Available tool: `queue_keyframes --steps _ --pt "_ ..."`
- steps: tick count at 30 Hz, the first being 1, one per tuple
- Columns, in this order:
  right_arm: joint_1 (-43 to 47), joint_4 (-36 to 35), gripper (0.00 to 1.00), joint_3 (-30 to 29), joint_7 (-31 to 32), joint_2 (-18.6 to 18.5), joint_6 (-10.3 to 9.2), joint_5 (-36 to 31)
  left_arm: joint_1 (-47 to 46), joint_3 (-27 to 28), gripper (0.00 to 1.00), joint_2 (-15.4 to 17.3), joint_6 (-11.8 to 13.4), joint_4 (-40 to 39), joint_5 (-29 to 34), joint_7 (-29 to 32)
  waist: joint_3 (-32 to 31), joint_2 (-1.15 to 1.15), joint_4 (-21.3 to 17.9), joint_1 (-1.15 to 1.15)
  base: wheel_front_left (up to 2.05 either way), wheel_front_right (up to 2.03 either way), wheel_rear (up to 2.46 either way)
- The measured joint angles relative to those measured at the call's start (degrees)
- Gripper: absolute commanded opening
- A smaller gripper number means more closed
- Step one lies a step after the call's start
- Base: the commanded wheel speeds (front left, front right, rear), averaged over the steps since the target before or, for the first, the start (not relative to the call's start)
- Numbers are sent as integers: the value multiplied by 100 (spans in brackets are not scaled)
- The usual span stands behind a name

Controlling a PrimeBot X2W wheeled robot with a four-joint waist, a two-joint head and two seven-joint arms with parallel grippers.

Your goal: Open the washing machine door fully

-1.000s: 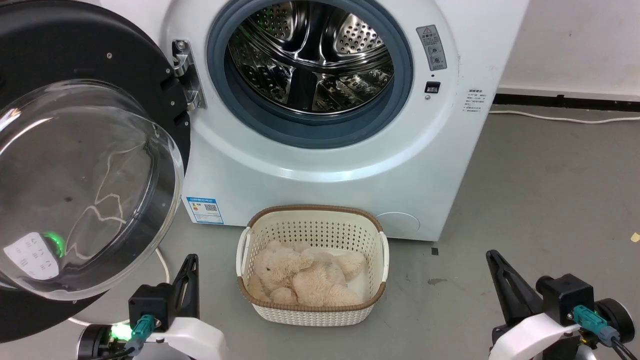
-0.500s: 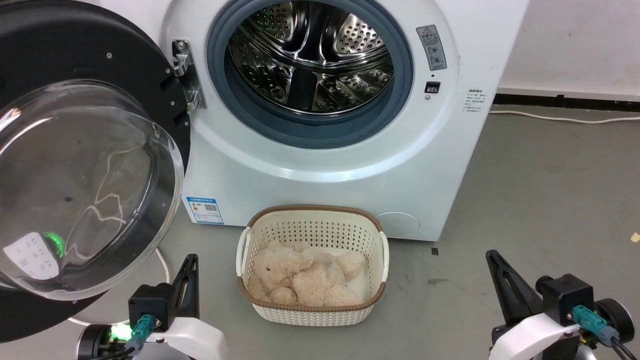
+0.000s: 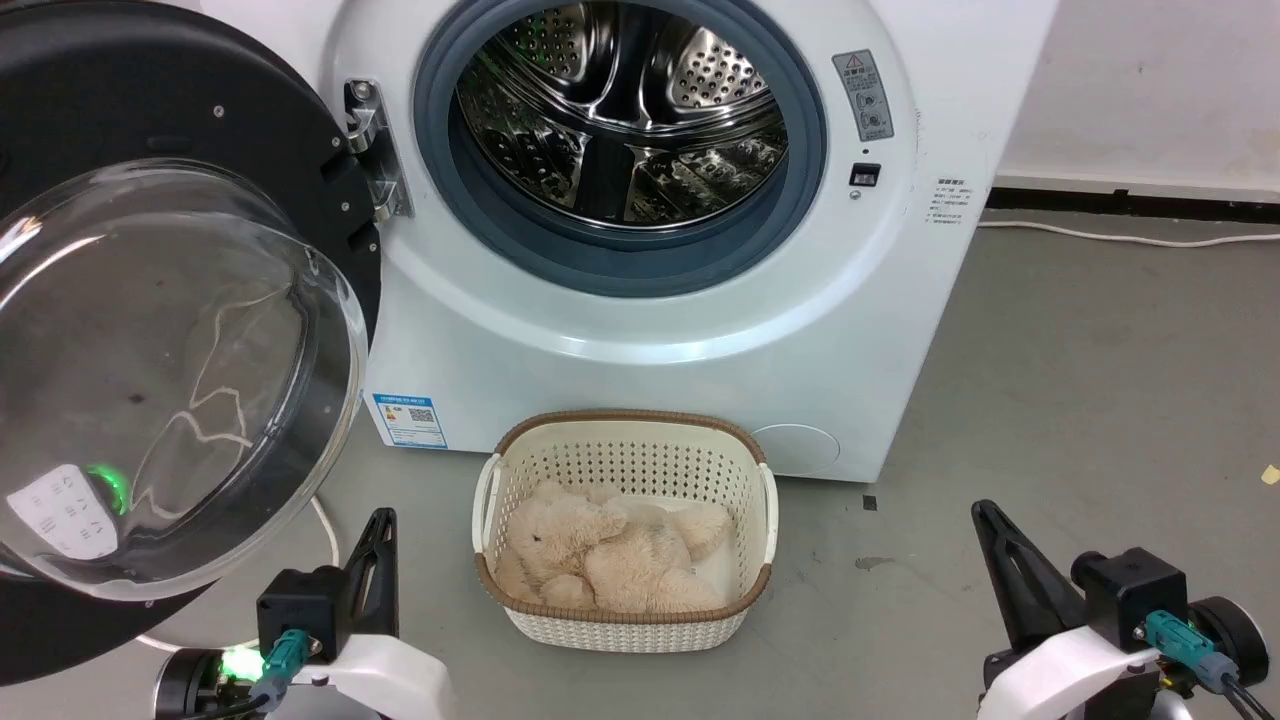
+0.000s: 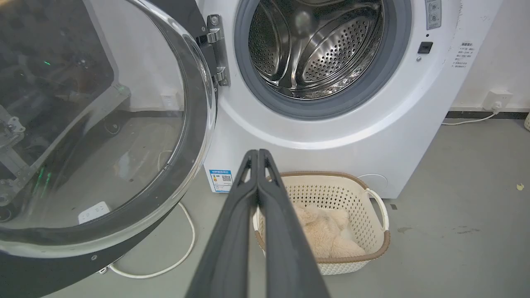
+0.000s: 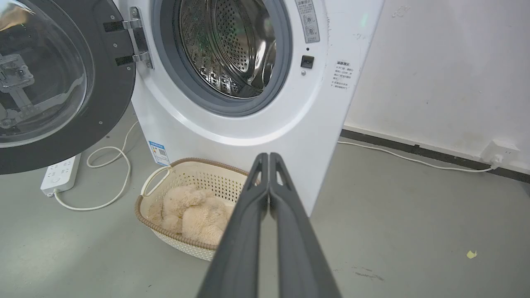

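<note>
The white washing machine (image 3: 640, 340) stands ahead with its steel drum exposed. Its round black washing machine door (image 3: 130, 90) with the bulging glass window (image 3: 170, 380) hangs swung wide to the left on its hinge (image 3: 372, 150); it also appears as the washing machine door (image 4: 95, 124) and washing machine door (image 5: 62, 82) in the wrist views. My left gripper (image 3: 383, 520) sits low at the lower left, shut and holding nothing, just right of the door's lower rim. The right gripper (image 3: 985, 512) is shut and empty at the lower right, well away from the machine. Both touch nothing.
A cream perforated basket (image 3: 625, 440) holding a beige plush bear (image 3: 600, 550) sits on the grey floor directly before the machine. A white power strip (image 5: 60, 174) and cable (image 5: 107, 182) lie under the door. A wall and another cable (image 3: 1120, 237) run to the right.
</note>
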Motion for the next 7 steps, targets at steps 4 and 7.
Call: queue_keyframes --steps 4,7 --pt "0 0 0 2 -1 0 0 0 -1 3 0 0 0 0 0 0 0 0 0 0 0 0 0" --pt "0 0 0 2 0 0 0 0 -1 3 0 0 0 0 0 0 0 0 0 0 0 0 0"
